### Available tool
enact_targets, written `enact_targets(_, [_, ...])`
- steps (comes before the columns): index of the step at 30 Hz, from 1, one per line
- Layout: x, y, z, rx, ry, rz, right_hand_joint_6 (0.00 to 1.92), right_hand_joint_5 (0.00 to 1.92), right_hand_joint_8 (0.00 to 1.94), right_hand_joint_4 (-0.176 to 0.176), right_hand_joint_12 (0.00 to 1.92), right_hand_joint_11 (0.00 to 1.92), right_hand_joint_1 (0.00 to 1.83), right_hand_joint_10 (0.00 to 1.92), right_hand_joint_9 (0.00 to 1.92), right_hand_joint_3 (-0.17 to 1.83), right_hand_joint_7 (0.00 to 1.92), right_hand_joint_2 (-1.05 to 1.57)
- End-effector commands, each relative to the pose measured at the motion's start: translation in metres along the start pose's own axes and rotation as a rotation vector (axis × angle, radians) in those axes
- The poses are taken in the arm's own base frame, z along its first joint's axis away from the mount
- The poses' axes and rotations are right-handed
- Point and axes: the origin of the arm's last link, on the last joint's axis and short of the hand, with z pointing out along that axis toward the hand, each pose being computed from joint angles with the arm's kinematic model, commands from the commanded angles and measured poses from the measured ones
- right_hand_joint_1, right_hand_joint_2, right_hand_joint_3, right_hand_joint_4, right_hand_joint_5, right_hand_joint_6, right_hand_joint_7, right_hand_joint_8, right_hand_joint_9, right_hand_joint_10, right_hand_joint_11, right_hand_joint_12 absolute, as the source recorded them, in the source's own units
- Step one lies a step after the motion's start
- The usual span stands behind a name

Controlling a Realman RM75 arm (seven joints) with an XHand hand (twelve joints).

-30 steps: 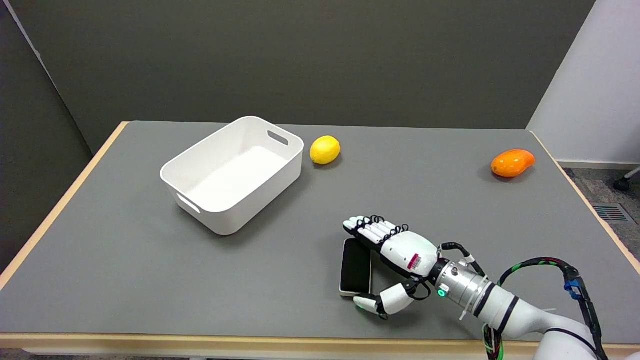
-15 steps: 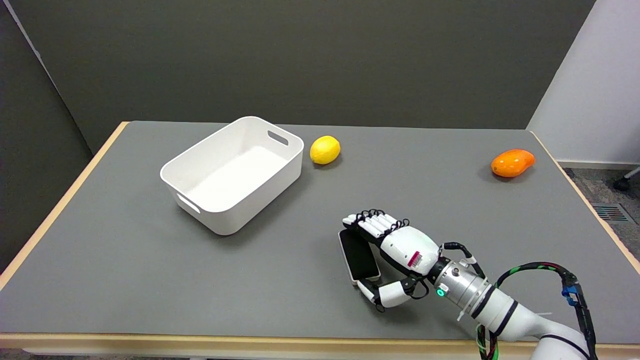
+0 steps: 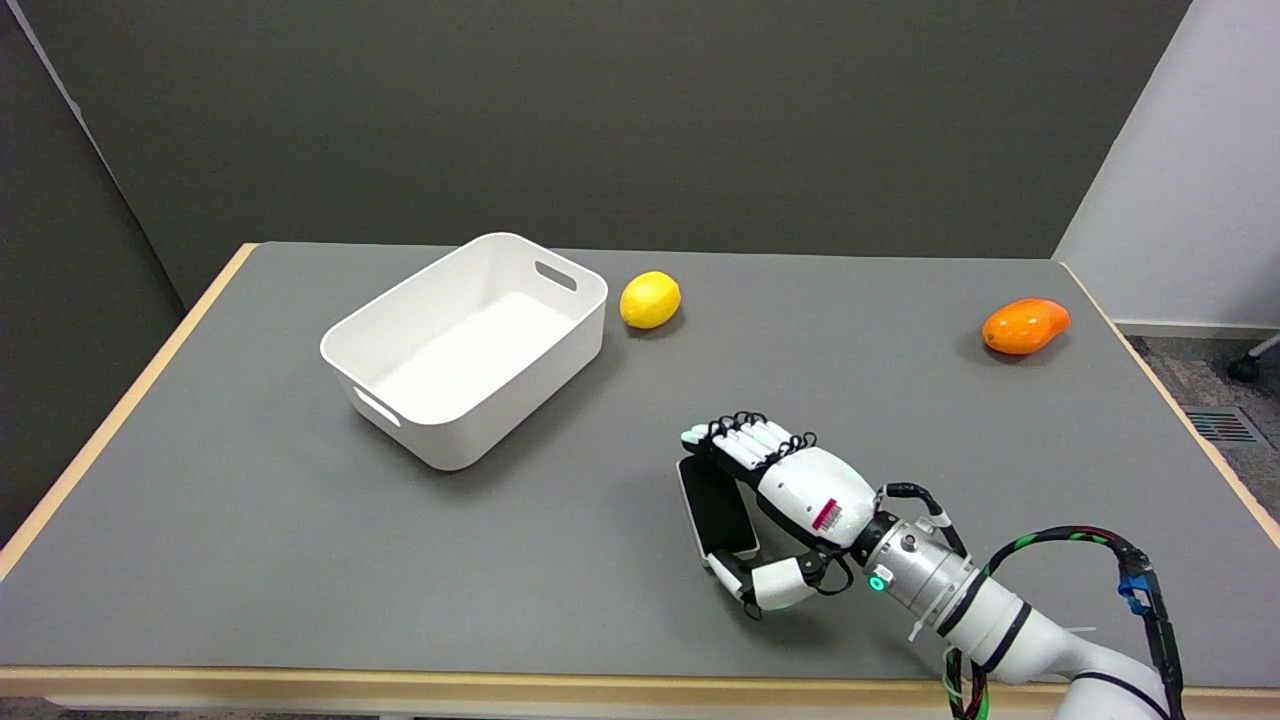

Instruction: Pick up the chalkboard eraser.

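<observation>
Bin (image 3: 464, 350) left of lemon (image 3: 650, 299); mango (image 3: 1024, 326) far right.

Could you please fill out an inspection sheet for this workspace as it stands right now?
Surface: grey table with a pale wooden edge.
Job's things: eraser, black face showing, tilted between the right hand's open fingers and thumb near the front edge.
Clutter: empty white bin; lemon beside it; orange fruit far right.
Hand: right hand open around the eraser, fingers at its far end, thumb at its near end.
Cables: black cable looping off the forearm.
Surroundings: dark wall panels, white wall at right.
</observation>
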Motion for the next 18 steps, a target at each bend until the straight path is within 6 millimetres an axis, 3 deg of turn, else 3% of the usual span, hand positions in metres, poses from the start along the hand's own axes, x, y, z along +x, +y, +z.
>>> enact_targets(1, [0.003, 0.000, 0.012, -0.002, -0.036, -0.014, 0.07, 0.01, 0.01, -0.055, 0.94, 0.00, 0.63, 0.20, 0.00, 0.90, 0.00, 0.56])
enact_targets(10, [0.015, 0.018, 0.020, -0.001, -0.046, -0.097, 0.00, 0.00, 0.00, -0.032, 0.85, 0.00, 0.65, 0.06, 0.00, 0.88, 0.00, 0.54])
enact_targets(18, [0.031, 0.052, 0.021, -0.027, -0.062, -0.099, 0.00, 0.00, 0.07, -0.024, 0.86, 0.00, 0.65, 0.23, 0.00, 0.91, 0.00, 0.54])
